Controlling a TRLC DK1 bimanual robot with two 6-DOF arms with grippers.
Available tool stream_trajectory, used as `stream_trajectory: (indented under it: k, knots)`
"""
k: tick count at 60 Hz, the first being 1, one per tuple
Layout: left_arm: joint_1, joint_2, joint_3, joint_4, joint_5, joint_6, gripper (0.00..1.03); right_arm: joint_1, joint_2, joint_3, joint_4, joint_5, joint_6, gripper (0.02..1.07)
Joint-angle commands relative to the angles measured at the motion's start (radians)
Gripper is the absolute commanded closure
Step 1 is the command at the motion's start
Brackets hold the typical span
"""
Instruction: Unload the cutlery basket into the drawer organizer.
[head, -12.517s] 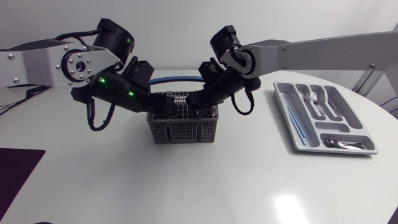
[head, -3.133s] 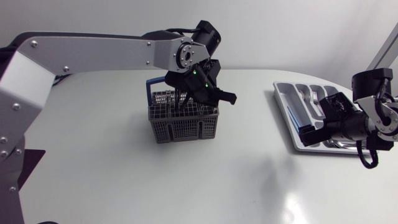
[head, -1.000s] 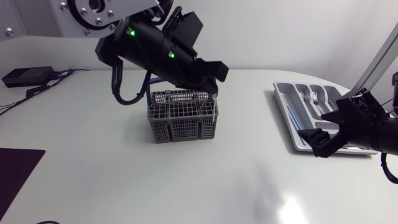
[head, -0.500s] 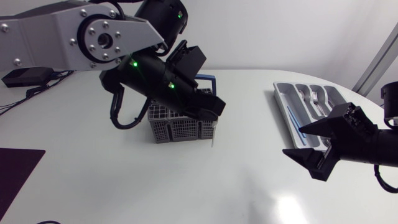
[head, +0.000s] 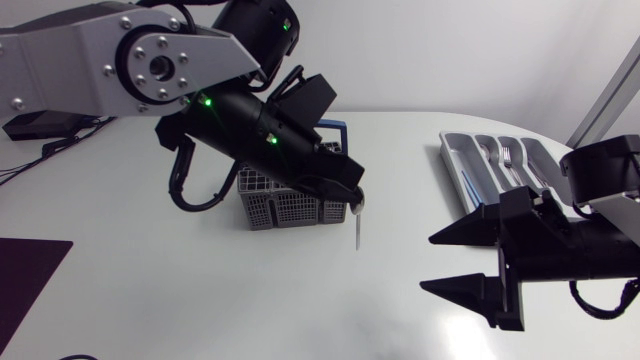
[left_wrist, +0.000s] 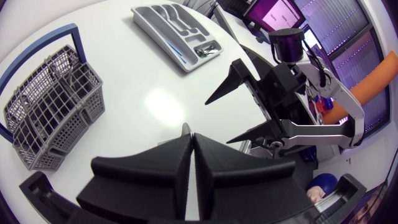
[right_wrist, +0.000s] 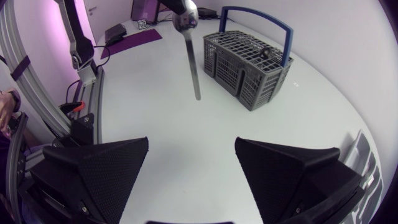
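My left gripper (head: 352, 198) is shut on the rounded end of a silver spoon (head: 356, 228), whose handle hangs straight down just right of the grey cutlery basket (head: 288, 203). In the left wrist view only the spoon's tip (left_wrist: 185, 128) shows above the closed fingers (left_wrist: 174, 163). My right gripper (head: 428, 263) stands wide open and empty, well above the table to the spoon's right, pointing at it. Ahead of the right gripper (right_wrist: 191, 142) in its own wrist view hangs the spoon (right_wrist: 192, 62), with the basket (right_wrist: 249, 65) behind it. The grey drawer organizer (head: 470, 165) lies at the right and holds forks and other cutlery.
The basket has a blue handle (right_wrist: 258, 15) and a small dark thing (right_wrist: 266, 55) inside. A black box (head: 40, 123) with cables sits at the back left. A dark mat (head: 25, 272) lies at the table's front left. Bare white table lies under both grippers.
My left arm lifted the spoon from over the basket and carried it right. My right arm left the organizer and swung toward the middle, its fingers wide apart.
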Motion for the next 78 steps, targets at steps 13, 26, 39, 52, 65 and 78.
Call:
stream_trajectory:
  k: [13, 26, 39, 52, 65, 78]
  knots:
    - [-0.022, -0.003, -0.034, -0.002, 0.052, 0.036, 0.98, 0.061, 0.121, 0.106, -0.029, -0.118, -0.009, 0.1]
    - [-0.023, 0.016, -0.029, -0.002, 0.098, 0.053, 0.98, 0.131, 0.211, 0.18, -0.026, -0.127, 0.002, 0.13]
    - [-0.019, 0.029, -0.023, -0.002, 0.126, 0.063, 0.97, 0.174, 0.296, 0.25, -0.02, -0.157, 0.016, 0.22]
    - [-0.017, 0.031, -0.025, -0.002, 0.132, 0.069, 0.97, 0.194, 0.354, 0.292, -0.015, -0.173, 0.021, 0.4]
    - [-0.012, 0.031, -0.02, -0.002, 0.147, 0.07, 0.97, 0.205, 0.369, 0.31, -0.01, -0.18, 0.022, 0.61]
    - [-0.011, 0.033, -0.016, -0.002, 0.15, 0.069, 0.97, 0.21, 0.383, 0.316, -0.007, -0.19, 0.034, 0.8]
